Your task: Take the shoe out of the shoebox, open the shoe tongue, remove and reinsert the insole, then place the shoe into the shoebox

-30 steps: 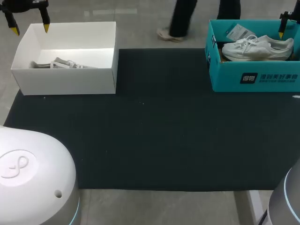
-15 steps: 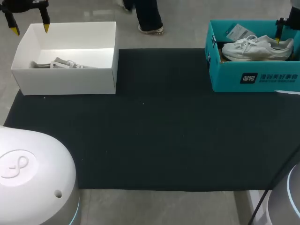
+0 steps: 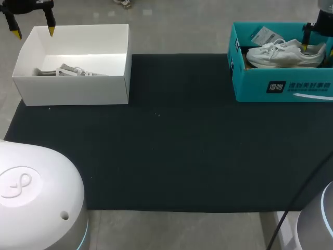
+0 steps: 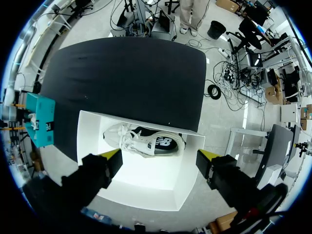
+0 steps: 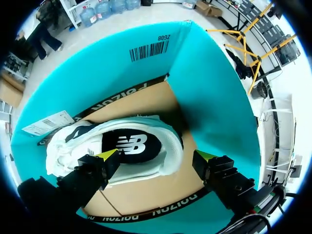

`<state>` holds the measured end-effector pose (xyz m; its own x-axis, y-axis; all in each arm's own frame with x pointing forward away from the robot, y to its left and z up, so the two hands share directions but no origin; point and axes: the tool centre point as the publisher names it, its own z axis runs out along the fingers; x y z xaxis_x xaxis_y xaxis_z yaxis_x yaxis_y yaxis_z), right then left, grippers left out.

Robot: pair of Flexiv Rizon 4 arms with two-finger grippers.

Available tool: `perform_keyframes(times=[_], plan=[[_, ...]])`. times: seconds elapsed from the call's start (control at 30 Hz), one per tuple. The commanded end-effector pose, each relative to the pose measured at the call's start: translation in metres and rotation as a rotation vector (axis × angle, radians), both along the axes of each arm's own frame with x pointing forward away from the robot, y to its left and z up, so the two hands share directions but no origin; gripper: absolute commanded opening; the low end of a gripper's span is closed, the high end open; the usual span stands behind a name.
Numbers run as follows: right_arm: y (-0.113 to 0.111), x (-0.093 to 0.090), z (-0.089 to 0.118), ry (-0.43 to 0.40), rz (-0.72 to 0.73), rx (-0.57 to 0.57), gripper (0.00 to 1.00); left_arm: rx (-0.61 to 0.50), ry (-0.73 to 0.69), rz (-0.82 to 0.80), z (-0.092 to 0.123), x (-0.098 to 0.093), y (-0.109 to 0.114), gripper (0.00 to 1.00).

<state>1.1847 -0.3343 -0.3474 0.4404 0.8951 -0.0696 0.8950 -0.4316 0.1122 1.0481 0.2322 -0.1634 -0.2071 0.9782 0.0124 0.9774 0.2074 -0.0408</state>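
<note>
A white sneaker (image 3: 283, 54) stands upright in the teal shoebox (image 3: 281, 88) at the far right. My right gripper (image 3: 317, 46) hangs open over the shoe's heel end. In the right wrist view the sneaker (image 5: 122, 146) lies under that gripper (image 5: 156, 156), its heel below the gap between the spread fingers and touching neither. At the far left, my left gripper (image 3: 35, 34) stands open above the back edge of a white box (image 3: 73, 91). That box holds a second white sneaker (image 4: 146, 141), under the left gripper (image 4: 161, 156).
A black mat (image 3: 182, 135) covers the table between the two boxes. A paper tag (image 3: 265, 35) lies in the teal box beside the shoe's toe. The teal walls (image 5: 214, 97) rise close around the right gripper.
My right gripper has moved left and down, from the teal box's far right corner to over the shoe's heel. The left arm has not moved.
</note>
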Motion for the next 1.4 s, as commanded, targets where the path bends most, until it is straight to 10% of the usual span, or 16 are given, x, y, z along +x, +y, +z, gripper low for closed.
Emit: perform_keyframes(times=[0.03, 0.5, 0.63, 0.73, 0.97, 1.13, 1.4], plan=[[-0.001, 0.01, -0.011, 0.043, -0.002, 0.02, 1.0, 0.001, 0.001, -0.001, 0.0, 0.0, 0.0, 1.0], [-0.015, 0.014, -0.028, 0.094, 0.016, 0.021, 0.99, 0.001, 0.001, -0.001, 0.0, 0.0, 0.0, 1.0], [-0.019, 0.016, -0.03, 0.103, 0.02, 0.021, 0.49, 0.001, 0.001, -0.001, 0.0, 0.0, 0.0, 1.0], [-0.02, 0.016, -0.029, 0.106, 0.025, 0.021, 0.37, 0.001, 0.001, -0.001, 0.0, 0.0, 0.0, 1.0], [-0.023, 0.014, -0.03, 0.116, 0.041, 0.019, 0.33, 0.001, 0.001, -0.001, 0.0, 0.0, 0.0, 1.0], [-0.024, 0.011, -0.03, 0.139, 0.029, 0.006, 0.0, 0.001, 0.001, -0.001, 0.0, 0.0, 0.0, 1.0], [-0.029, 0.003, -0.017, 0.139, -0.005, -0.004, 0.0, 0.001, 0.001, -0.001, 0.0, 0.0, 0.0, 1.0]])
